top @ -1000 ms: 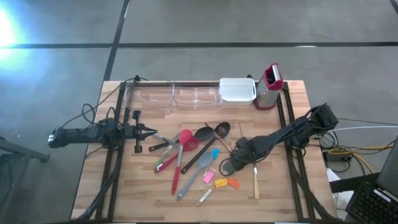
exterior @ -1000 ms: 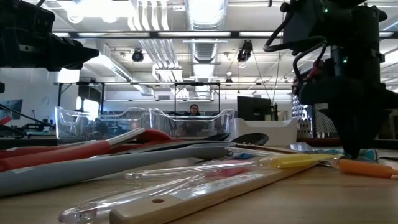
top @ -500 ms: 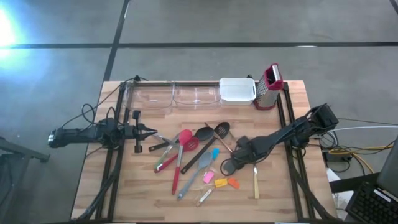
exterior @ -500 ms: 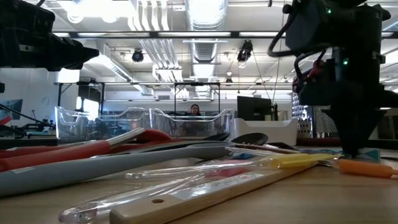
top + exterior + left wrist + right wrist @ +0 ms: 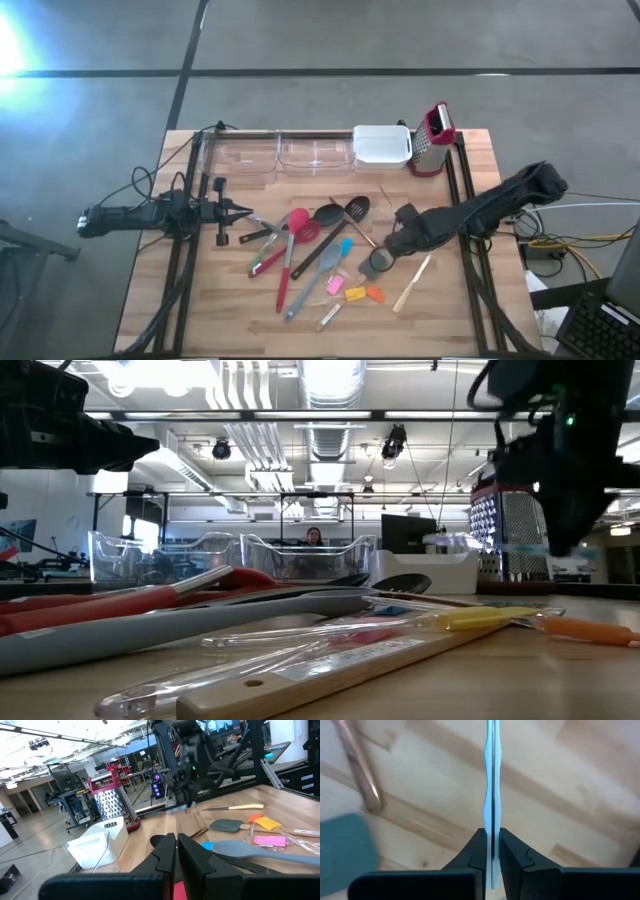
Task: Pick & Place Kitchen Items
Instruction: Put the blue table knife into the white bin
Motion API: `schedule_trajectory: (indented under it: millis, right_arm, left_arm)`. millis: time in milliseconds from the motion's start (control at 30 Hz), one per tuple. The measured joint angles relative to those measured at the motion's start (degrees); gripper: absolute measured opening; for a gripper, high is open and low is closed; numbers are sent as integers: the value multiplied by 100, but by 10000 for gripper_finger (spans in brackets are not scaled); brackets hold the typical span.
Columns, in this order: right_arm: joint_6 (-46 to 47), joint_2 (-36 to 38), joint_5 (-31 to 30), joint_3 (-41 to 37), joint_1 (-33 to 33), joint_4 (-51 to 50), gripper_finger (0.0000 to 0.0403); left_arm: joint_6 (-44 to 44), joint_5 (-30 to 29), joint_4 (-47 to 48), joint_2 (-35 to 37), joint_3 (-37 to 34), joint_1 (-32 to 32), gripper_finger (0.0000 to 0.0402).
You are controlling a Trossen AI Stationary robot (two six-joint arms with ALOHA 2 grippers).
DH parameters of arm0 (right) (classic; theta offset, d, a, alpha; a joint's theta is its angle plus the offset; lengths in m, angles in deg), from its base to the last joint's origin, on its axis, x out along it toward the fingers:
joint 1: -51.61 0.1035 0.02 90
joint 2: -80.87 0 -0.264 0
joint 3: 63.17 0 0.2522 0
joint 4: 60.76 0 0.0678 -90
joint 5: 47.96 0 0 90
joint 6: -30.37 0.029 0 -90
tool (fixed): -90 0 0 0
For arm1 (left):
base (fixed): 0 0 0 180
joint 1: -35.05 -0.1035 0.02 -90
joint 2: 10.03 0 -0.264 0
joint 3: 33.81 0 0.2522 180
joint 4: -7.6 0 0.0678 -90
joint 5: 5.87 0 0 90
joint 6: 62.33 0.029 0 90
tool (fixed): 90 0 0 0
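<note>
Pale-blue scraper (image 5: 491, 795): thin and flat, seen edge-on in my right wrist view, sticking out ahead of my fingers over the bare wood; in the low view it hangs at the right of the frame, clear of the table (image 5: 440, 320).
Right gripper (image 5: 398, 238): mine, pinched narrow on the pale-blue scraper, right of centre in the high view.
Nearest pieces: a grey scraper (image 5: 378, 262) lies just below my gripper in the high view, and a wooden-handled knife (image 5: 412, 284) lies slanted to its lower right.
Small scrapers: orange (image 5: 376, 294), yellow (image 5: 355, 294) and pink (image 5: 335, 285) sit close together, lower centre.
Long utensils: a black slotted spoon (image 5: 356, 208), a red spoon (image 5: 290, 250) and red tongs (image 5: 268, 255) are spread across the middle.
Left gripper (image 5: 245, 210): fingers pressed together, holding nothing, at centre left.
Back edge: a steel grater (image 5: 434, 138) at upper right, a white tub (image 5: 381, 144) beside it, clear tubs (image 5: 275, 153) further left.
</note>
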Motion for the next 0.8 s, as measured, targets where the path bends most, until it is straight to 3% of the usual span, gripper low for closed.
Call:
schedule_trajectory:
  millis: [167,400,567,800]
  right_arm:
    - [-338,857,-422,9,-263,-350,19]
    - [-1677,1564,-590,239,-1338,-545,18]
    - [-2900,1420,-920,1005,-2177,-775,18]
    - [-4648,544,-1251,2306,-3384,-1649,18]
  left_arm:
    - [1,2,0,-1,0,-1,23]
    - [0,1,2,-4,0,-1,23]
    - [0,2,2,-4,0,-1,23]
    - [0,2,4,-4,0,-1,23]
